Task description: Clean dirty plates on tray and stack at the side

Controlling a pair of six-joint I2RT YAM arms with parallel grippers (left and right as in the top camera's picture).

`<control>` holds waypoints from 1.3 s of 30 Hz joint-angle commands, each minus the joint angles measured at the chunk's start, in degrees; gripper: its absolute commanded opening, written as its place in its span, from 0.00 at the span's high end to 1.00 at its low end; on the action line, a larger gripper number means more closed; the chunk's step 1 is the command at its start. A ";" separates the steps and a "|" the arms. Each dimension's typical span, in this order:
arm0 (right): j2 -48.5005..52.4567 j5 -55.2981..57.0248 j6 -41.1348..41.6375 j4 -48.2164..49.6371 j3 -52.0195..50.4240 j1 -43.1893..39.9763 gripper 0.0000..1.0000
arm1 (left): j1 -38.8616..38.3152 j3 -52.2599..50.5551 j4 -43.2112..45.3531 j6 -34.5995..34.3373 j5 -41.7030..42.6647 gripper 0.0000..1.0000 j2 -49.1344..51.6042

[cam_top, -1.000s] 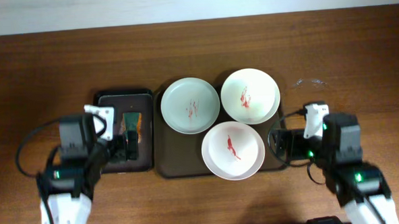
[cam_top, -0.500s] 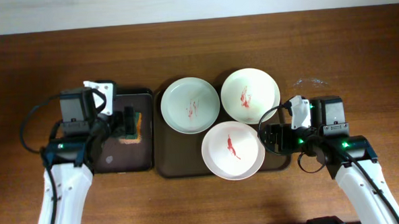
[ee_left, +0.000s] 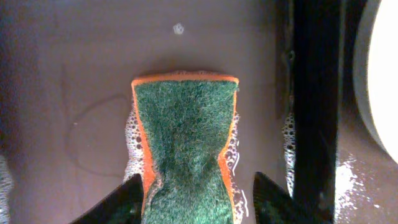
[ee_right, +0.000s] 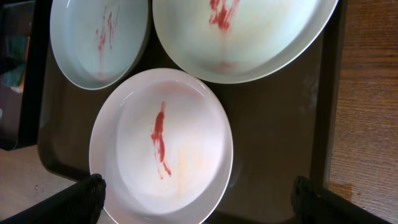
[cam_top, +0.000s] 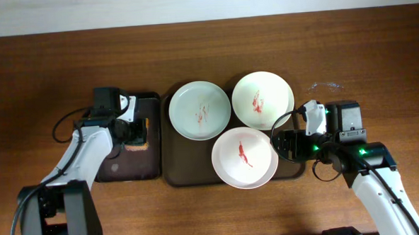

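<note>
Three plates with red smears lie on the dark brown tray (cam_top: 188, 164): a pale green one (cam_top: 200, 110) at back left, a white one (cam_top: 262, 100) at back right, a white one (cam_top: 244, 158) in front. My left gripper (cam_top: 133, 132) is open and low over the green-orange sponge (ee_left: 185, 124), its fingers (ee_left: 199, 200) on either side of the sponge's near end. My right gripper (cam_top: 282, 144) is open at the front plate's right edge. In the right wrist view its fingers (ee_right: 199, 202) span the front plate (ee_right: 161, 149).
The sponge lies in soapy water on a small black tray (cam_top: 130, 165) left of the brown tray. The brown tray's rim (ee_right: 326, 112) runs along the right, with bare wooden table (cam_top: 348, 48) beyond it.
My left arm has swung toward the back and now has its gripper over the sponge. My right gripper moved left to the front plate's edge, then stayed still.
</note>
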 commanded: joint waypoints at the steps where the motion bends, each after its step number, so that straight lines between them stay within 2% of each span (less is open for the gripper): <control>1: 0.15 -0.50 -0.09 0.00 1.36 0.35 0.04 | -0.24 0.79 0.59 0.28 0.63 0.54 2.03; 4: 0.13 -0.50 -0.09 0.00 1.36 0.35 0.05 | -0.24 0.76 0.76 0.28 0.63 0.59 3.74; 6: 0.13 -0.50 -0.09 0.00 1.36 0.35 0.05 | -0.24 0.76 1.44 0.31 0.61 0.73 3.80; 7: 0.13 -0.50 -0.09 -0.02 1.36 0.35 0.06 | -0.24 0.76 1.66 0.31 0.63 0.83 3.80; 8: 0.15 -0.50 -0.09 -0.22 1.36 0.35 0.05 | -0.24 0.76 1.64 0.31 0.61 0.99 3.80; 10: 0.15 -0.52 -0.09 -0.46 1.36 0.35 0.02 | -0.22 0.76 1.55 0.31 0.63 1.00 3.80; 14: 0.15 -0.52 -0.09 -1.75 1.36 0.35 0.01 | -0.22 0.94 0.66 0.28 0.92 1.00 1.79; 17: 0.15 -0.15 -0.11 -1.64 1.36 0.35 0.01 | -0.22 0.96 0.55 0.24 5.79 1.00 -4.76; 20: 1.64 1.38 0.09 -1.99 1.36 0.37 0.00 | -0.22 0.96 -1.29 -3.67 6.64 1.00 -9.60; 24: 6.47 0.74 0.59 -2.16 1.36 0.37 0.18 | -0.24 0.94 -5.11 -3.76 6.64 1.00 -9.64; 27: 11.54 -0.76 0.59 -2.14 1.36 0.37 0.32 | -0.24 0.52 -7.06 -8.00 6.62 1.00 -9.64; 32: 19.56 -1.86 0.57 -2.01 1.36 0.37 0.46 | -0.24 -2.95 -6.78 -9.27 6.21 1.00 -9.64; 34: 22.60 -2.03 0.57 -1.70 1.36 0.37 0.57 | -0.24 -4.33 -6.75 -9.27 6.21 1.00 -9.64; 37: 25.64 -2.73 0.57 -0.74 1.36 0.37 0.60 | -0.24 -5.25 -6.38 -9.64 6.16 1.00 -9.64; 39: 26.60 -3.50 0.59 -0.39 1.36 0.37 0.71 | -0.24 -5.70 -6.36 -9.64 6.21 1.00 -9.64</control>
